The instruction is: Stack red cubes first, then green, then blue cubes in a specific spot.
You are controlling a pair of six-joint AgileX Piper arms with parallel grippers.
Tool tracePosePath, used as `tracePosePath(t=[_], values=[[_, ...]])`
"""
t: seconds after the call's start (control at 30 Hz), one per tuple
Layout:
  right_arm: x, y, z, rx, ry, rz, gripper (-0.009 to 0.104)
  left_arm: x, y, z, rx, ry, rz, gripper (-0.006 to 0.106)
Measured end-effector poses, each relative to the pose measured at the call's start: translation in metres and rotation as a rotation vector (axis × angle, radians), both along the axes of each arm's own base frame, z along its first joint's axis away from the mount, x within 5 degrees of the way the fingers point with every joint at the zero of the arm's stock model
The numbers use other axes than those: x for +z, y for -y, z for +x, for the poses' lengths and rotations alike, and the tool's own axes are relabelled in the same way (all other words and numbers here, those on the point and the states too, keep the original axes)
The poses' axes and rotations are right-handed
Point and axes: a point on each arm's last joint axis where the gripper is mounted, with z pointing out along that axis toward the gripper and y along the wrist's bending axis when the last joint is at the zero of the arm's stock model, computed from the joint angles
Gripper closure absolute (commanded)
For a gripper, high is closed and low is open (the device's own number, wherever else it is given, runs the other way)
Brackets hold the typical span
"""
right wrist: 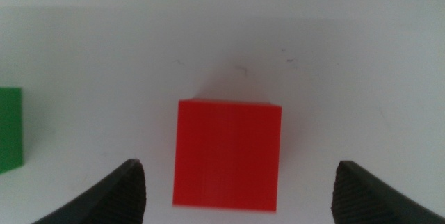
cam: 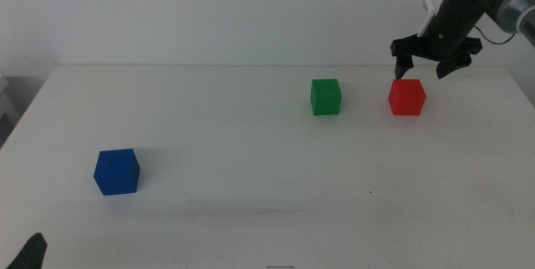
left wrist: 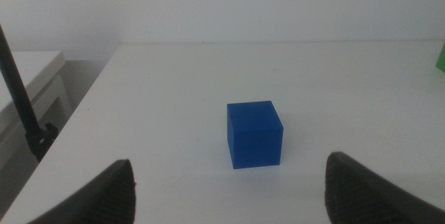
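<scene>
The right hand (cam: 424, 63) hangs open just above and behind the red cube (cam: 407, 97), which sits on the table (cam: 251, 152) near the green cube (cam: 326, 97). The blue cube (cam: 116, 171) sits well apart, before the open left hand (left wrist: 229, 189).

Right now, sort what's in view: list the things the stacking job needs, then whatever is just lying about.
Job:
- red cube, below the open right gripper
- green cube, beside the red one
- blue cube, apart, before the open left gripper

Lying about:
- nothing loose; only the white table and a black rod at its edge
</scene>
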Motion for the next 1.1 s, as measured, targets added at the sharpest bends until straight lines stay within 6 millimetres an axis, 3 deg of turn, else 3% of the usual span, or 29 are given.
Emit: tracePosePath(t=[0.83, 1.0, 1.1], values=[[-0.056, -0.002, 0.016, -0.028, -0.034, 0.007, 0.005, 0.0, 0.0, 0.0, 0.0, 0.0, 0.0, 0.007], [-0.063, -0.002, 0.017, -0.03, -0.047, 0.007, 0.015, 0.0, 0.0, 0.0, 0.0, 0.0, 0.0, 0.007], [-0.063, -0.002, 0.017, -0.035, -0.046, 0.008, 0.033, 0.0, 0.0, 0.0, 0.0, 0.0, 0.0, 0.007]])
